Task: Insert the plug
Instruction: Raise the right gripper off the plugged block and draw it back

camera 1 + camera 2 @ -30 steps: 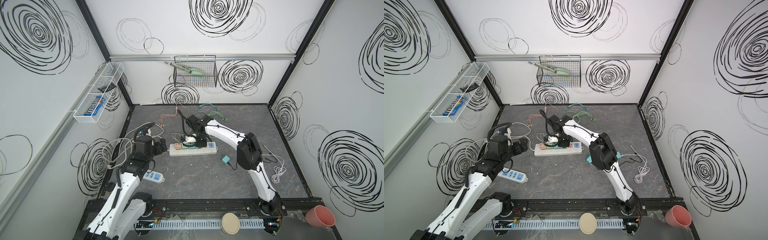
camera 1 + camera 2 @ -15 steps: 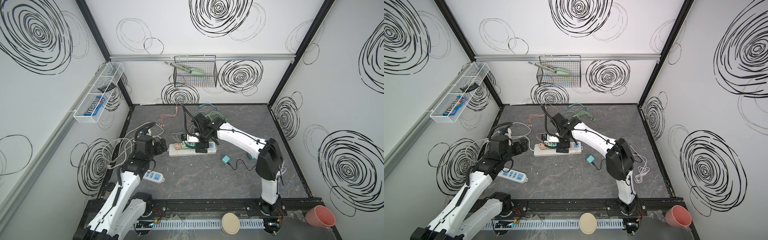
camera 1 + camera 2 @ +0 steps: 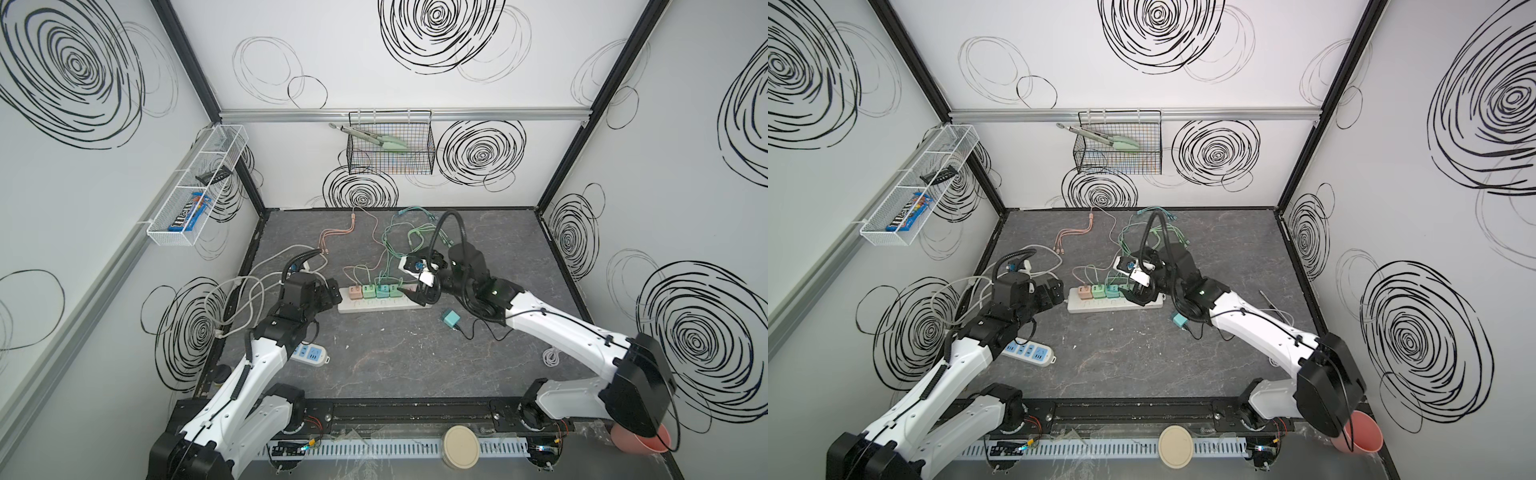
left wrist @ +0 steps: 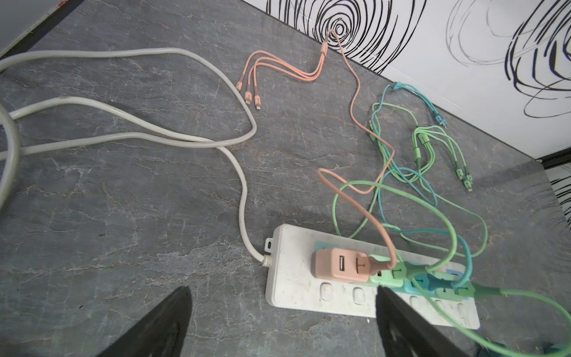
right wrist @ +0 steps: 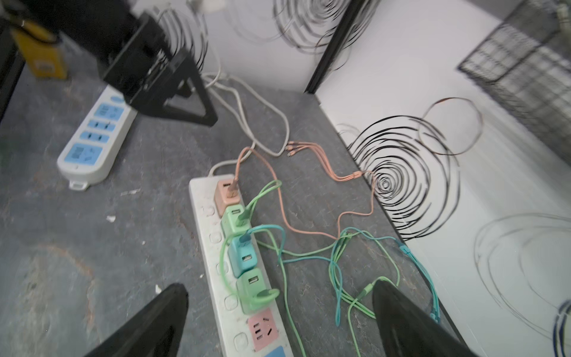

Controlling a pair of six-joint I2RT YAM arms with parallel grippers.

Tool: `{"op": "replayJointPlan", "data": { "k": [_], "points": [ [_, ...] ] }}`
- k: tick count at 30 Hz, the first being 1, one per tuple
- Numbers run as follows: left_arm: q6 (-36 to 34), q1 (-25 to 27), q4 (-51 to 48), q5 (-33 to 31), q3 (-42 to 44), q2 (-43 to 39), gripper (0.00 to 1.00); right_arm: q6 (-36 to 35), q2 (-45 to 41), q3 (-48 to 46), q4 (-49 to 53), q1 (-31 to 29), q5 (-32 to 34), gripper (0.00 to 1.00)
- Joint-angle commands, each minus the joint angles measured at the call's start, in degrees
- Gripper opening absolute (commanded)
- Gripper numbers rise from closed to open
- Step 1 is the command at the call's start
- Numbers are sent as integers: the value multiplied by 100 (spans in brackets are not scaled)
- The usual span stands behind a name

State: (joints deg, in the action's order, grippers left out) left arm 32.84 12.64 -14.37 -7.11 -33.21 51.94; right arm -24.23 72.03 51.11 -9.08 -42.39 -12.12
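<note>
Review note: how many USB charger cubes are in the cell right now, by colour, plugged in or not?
Pink charger: 1, in the white power strip
Light green chargers: 2, both in the strip
Teal chargers: 3, one in the strip, two unplugged beside it
Total: 6

A blue-and-white power strip lies on the grey table behind the left pincer, near the front. Far beyond the right pincer, a black wire basket holding green tongs hangs on the back wall.
</note>
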Motion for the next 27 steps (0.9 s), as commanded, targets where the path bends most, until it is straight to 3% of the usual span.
{"op": "replayJointPlan", "data": {
  "k": [1, 4, 7, 11, 16, 18, 22, 27],
  "points": [
    [222, -8, 581, -67, 111, 23, 96, 1979, -545, -296, -1453, 191, 712, 97],
    [341, -34, 729, -7, 224, 73, 96, 2998, -834, -181, -305, 541, 892, 97],
    [539, -80, 835, 79, 344, 148, 96, 3466, -1221, -615, 168, 813, 680, 97],
    [600, -318, 1300, 1098, 599, 338, 96, 4320, -1751, -1617, 156, 1133, 508, 99],
    [850, -594, 1314, 1105, 892, 466, 97, 4608, -1850, -2414, 505, 1537, -74, 88],
    [936, -756, 1309, 1069, 1022, 466, 100, 4589, -1755, -2609, 626, 1580, -171, 77],
    [1046, -974, 1530, 1154, 1325, 491, 88, 4791, -1389, -2917, -105, 1575, -957, 61],
    [941, -968, 1925, 1477, 1382, 858, 77, 5137, -610, -2676, -75, 1576, -933, 63]
  ]
}}
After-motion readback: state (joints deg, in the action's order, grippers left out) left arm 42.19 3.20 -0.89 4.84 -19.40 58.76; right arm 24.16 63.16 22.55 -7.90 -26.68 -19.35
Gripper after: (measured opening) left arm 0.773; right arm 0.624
